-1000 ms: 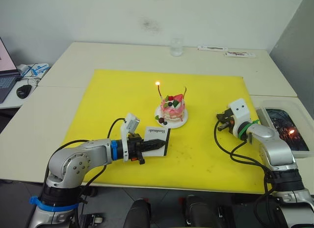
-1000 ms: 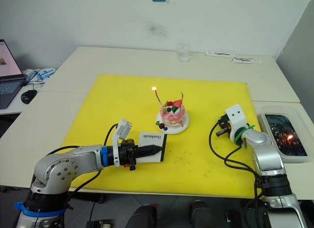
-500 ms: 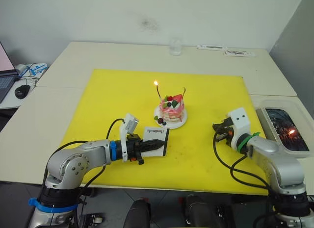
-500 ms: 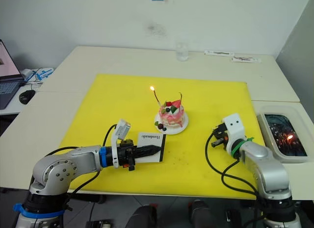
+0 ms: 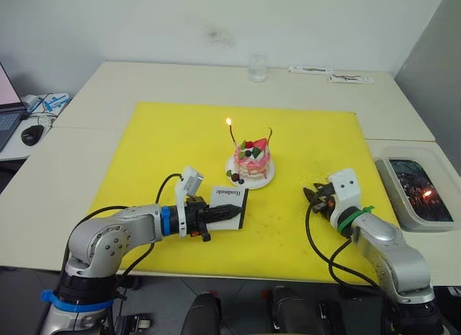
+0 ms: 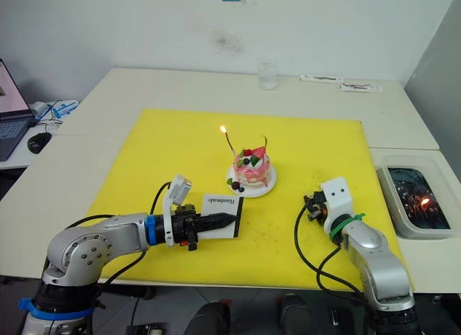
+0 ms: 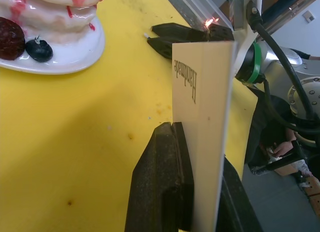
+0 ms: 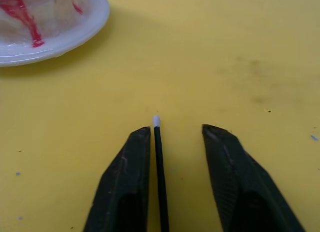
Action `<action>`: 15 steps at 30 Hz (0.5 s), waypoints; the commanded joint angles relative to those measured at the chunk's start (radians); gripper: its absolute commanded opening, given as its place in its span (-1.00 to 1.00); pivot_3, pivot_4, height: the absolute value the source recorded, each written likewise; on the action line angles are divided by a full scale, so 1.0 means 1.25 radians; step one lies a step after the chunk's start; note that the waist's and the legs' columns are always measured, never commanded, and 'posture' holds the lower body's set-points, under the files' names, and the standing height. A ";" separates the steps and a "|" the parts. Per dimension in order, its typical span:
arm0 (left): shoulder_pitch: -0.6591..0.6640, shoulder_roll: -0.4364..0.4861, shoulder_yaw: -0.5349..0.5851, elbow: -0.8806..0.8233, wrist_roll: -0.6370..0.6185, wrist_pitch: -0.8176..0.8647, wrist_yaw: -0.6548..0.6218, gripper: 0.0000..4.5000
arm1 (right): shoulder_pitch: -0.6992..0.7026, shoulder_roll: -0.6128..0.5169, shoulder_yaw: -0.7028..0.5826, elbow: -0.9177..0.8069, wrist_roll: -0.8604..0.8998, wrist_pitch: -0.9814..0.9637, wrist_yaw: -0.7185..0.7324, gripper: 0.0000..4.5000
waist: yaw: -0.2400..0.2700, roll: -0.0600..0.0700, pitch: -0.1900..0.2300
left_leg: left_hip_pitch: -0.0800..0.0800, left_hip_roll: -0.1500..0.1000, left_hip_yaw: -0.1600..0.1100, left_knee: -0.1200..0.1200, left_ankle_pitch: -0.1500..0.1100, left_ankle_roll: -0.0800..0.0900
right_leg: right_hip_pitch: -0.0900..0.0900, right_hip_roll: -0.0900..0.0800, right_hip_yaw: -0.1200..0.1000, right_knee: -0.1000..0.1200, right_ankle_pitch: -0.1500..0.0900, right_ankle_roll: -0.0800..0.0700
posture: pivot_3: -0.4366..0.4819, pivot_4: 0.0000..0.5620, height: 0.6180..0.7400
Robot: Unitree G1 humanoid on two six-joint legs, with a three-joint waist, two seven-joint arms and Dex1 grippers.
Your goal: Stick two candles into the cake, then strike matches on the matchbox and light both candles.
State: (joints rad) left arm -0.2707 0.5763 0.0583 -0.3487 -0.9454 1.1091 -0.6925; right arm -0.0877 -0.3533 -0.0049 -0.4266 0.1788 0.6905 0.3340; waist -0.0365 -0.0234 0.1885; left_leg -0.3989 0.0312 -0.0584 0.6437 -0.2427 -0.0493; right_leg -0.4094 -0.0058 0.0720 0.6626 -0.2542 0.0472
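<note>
Match [image 8: 159,167] between your right gripper's [image 8: 175,137] fingers, lying along them with its pale tip forward toward the cake [image 5: 253,159]; the fingers are spread, one touching the stick, so nothing is clamped yet. It lies on the yellow mat [image 5: 180,133], well to the right of the matchbox [image 5: 229,203], which your left gripper [image 5: 227,215] holds clenched, standing on edge just in front of the plate. On the cake, the left candle [image 5: 232,132] burns; the right candle [image 5: 271,135] is unlit. Likely next: close on the match, then carry it left to the box.
</note>
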 commanded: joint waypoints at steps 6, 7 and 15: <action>-0.013 0.012 0.012 -0.018 -0.019 0.001 -0.013 -1.00 | 0.030 0.007 0.008 0.026 -0.010 -0.111 0.009 -0.26 | 0.000 0.000 0.000 | 0.000 0.000 0.000 0.000 0.000 0.000 | 0.000 0.000 0.000 0.000 0.000 -0.001 | -0.05 -0.47 1.00; -0.013 0.013 0.012 -0.018 -0.019 0.001 -0.014 -1.00 | 0.030 0.006 0.011 0.029 -0.011 -0.112 0.008 -0.26 | 0.000 0.000 0.000 | 0.000 0.000 0.000 0.000 0.000 0.000 | 0.000 0.000 0.000 0.000 0.000 -0.001 | -0.05 -0.47 1.00; -0.016 0.015 0.011 -0.016 -0.017 0.002 -0.017 -1.00 | 0.031 0.008 0.013 0.040 -0.017 -0.081 -0.014 -0.26 | 0.001 0.000 0.000 | 0.000 0.000 0.000 0.000 0.000 0.000 | 0.000 0.000 0.000 0.000 0.000 -0.001 | -0.05 -0.47 1.00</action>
State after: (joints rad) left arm -0.2797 0.5865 0.0583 -0.3487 -0.9455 1.1121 -0.7049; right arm -0.0556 -0.3447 0.0151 -0.3764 0.1656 0.5723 0.3254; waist -0.0356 -0.0234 0.1885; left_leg -0.3987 0.0311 -0.0585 0.6440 -0.2426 -0.0493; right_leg -0.4090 -0.0058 0.0721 0.6626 -0.2547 0.0461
